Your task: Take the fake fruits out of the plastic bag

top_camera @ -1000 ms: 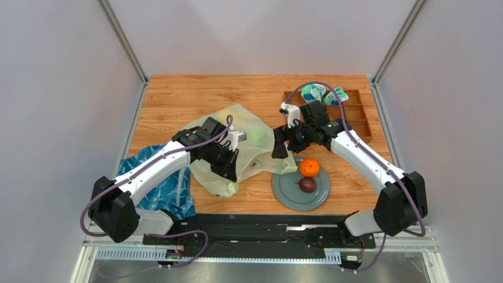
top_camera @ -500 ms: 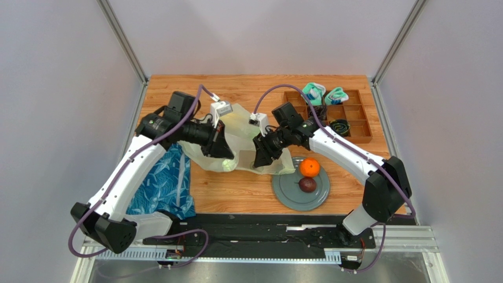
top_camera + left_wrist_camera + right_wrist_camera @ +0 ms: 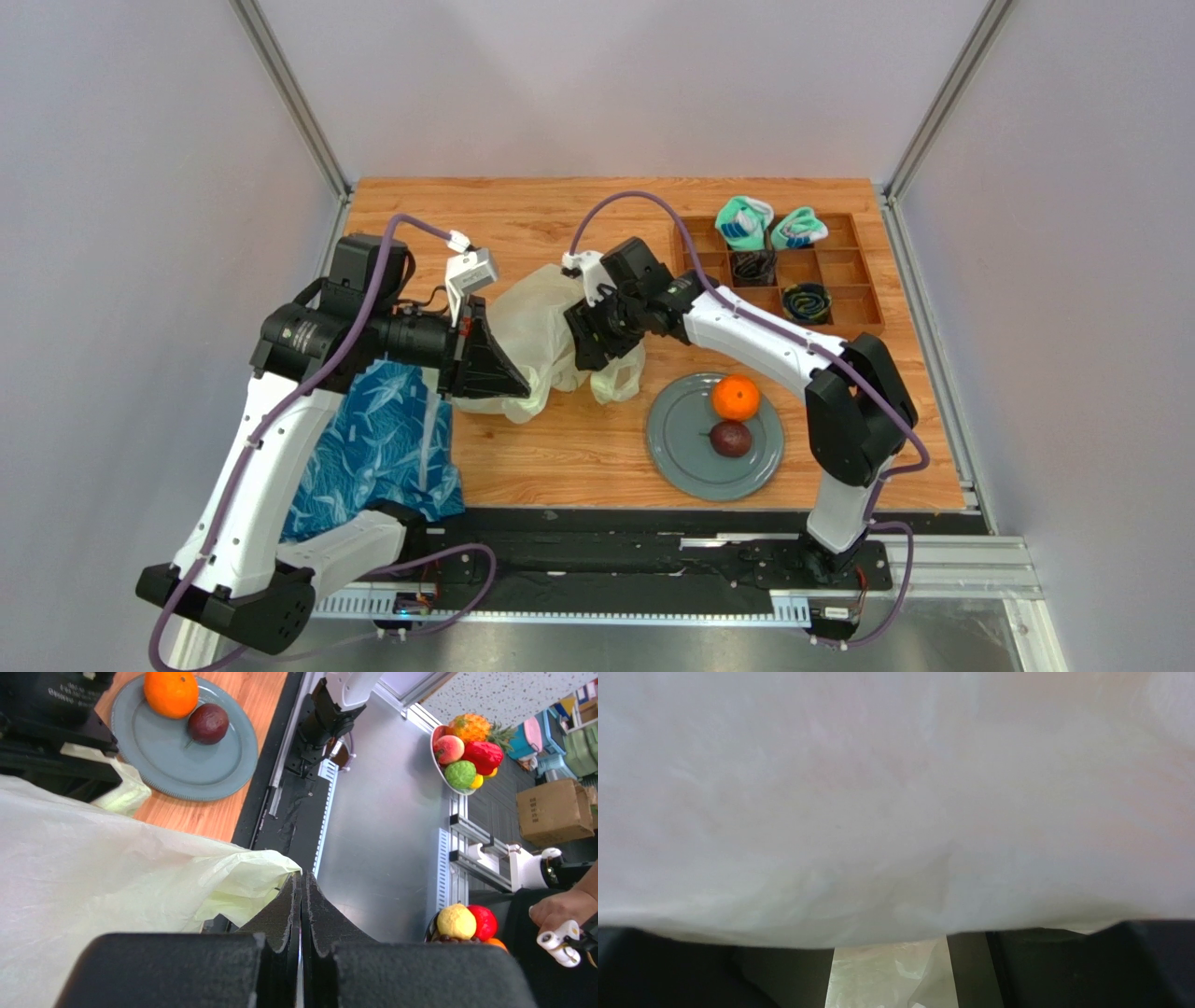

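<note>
Only faint lettering on a black housing shows, too blurred to read.

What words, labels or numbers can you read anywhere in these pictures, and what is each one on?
No text reads clearly in any view.
White print on the right arm's black housing: upside down and too blurred to read.
cardboard box: no legible marking.
The plastic bag and the gray plate show no lettering.
</note>
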